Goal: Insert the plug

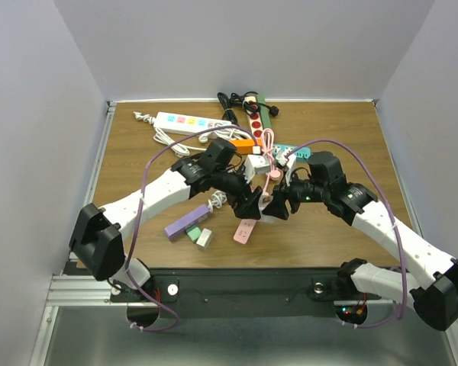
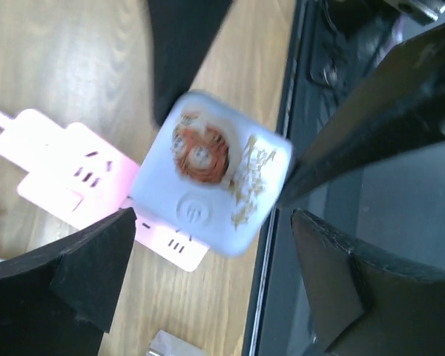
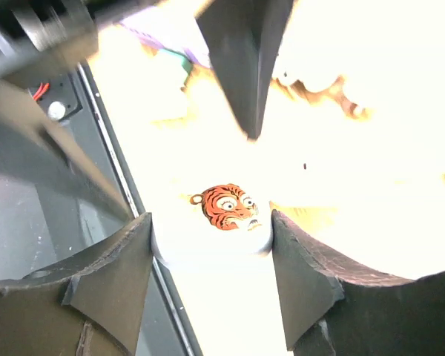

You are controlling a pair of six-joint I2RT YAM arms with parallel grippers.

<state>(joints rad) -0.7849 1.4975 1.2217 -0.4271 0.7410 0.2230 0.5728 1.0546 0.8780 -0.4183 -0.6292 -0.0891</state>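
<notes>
Right gripper [image 3: 211,222] pinches the white tiger plug [image 2: 211,174] high above the pink power strip [image 2: 67,167], left gripper [image 2: 215,219] wide open around it, not touching; looks mid-carry, next needs it lined up with that strip.

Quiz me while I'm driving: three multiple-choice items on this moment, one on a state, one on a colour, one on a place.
1. The white cube plug is gripped by: A the right tool; B the left tool; C neither.
2. The picture on the plug is: A blue; B green; C orange.
3. The pink strip lies: A against the far wall; B flat, nearer the front edge than the plug; C on top of the plug.

Answers: A, the right tool's fingers press two opposite sides of the plug, while the left tool stands wide around it. C, it is an orange tiger face. B, the top view shows the strip in front of the plug.
</notes>
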